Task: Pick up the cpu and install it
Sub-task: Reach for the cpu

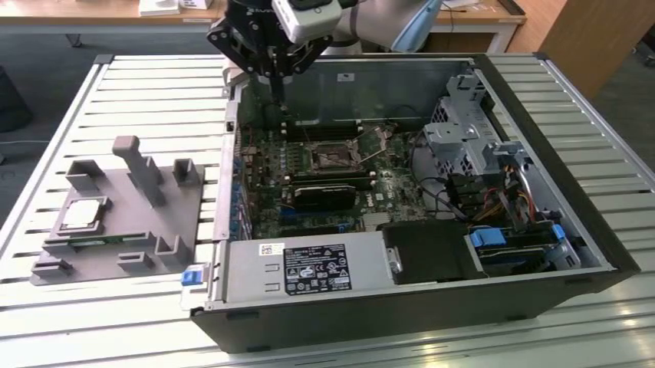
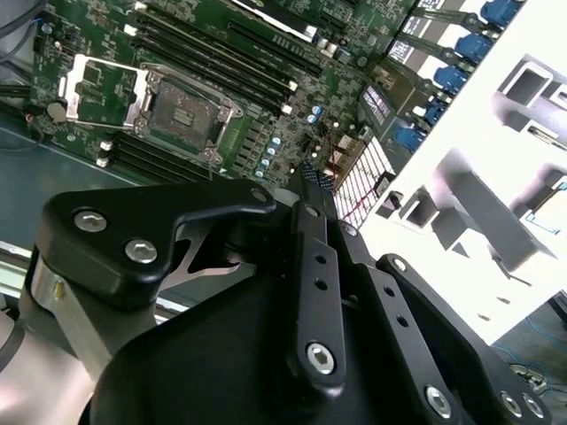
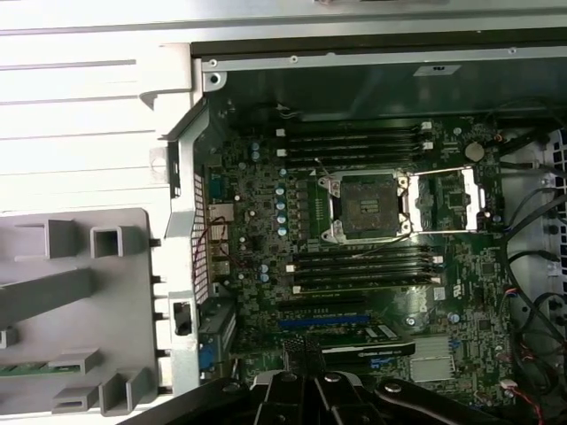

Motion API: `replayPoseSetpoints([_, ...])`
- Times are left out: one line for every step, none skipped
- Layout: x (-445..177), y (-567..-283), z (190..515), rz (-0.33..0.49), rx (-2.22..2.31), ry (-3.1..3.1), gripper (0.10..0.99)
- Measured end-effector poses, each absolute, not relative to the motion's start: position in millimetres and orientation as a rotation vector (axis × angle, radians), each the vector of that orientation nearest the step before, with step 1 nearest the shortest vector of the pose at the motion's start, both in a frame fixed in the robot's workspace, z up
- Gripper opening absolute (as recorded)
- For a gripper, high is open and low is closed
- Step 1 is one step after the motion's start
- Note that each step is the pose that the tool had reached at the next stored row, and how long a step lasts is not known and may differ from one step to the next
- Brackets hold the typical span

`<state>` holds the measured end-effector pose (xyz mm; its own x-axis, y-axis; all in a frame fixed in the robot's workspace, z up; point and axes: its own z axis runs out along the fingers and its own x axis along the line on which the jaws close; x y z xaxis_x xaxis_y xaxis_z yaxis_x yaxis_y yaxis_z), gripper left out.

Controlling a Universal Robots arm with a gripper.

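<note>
Slatted metal table (image 1: 153, 84) holds the flat silvery cpu (image 1: 84, 215) on a grey tray (image 1: 189, 211), while black fingers (image 2: 312, 181) sit pressed together.

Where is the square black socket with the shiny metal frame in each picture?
Exterior view: the square black socket with the metal frame sits in the middle of the green motherboard.
First wrist view: the socket lies between rows of long black slots.
Second wrist view: the socket lies beyond the black gripper.
Shared landmark: the pale grey plastic holder tray beside the computer.
</note>
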<state>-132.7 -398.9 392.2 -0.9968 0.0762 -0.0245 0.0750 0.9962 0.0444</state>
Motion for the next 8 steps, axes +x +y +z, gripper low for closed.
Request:
replayPoseSetpoints([-133.0, -398.9, 392.2, 0.068, 0.118, 3.113, 0.106])
replayPoseSetpoints([-133.3, -398.9, 392.1, 0.068, 0.118, 3.113, 0.106])
replayPoseSetpoints([-133.5, -398.9, 392.1, 0.068, 0.118, 3.112, 0.106])
replayPoseSetpoints([-133.8, -398.9, 392.1, 0.068, 0.118, 3.112, 0.106])
replayPoseSetpoints([-134.1, -398.9, 392.0, 0.068, 0.118, 3.113, 0.106])
replayPoseSetpoints([-134.3, -398.9, 392.0, 0.068, 0.118, 3.113, 0.106])
replayPoseSetpoints([-134.6, -398.9, 391.9, 0.068, 0.118, 3.112, 0.106])
replayPoseSetpoints([-134.9, -398.9, 391.9, 0.068, 0.118, 3.113, 0.106])
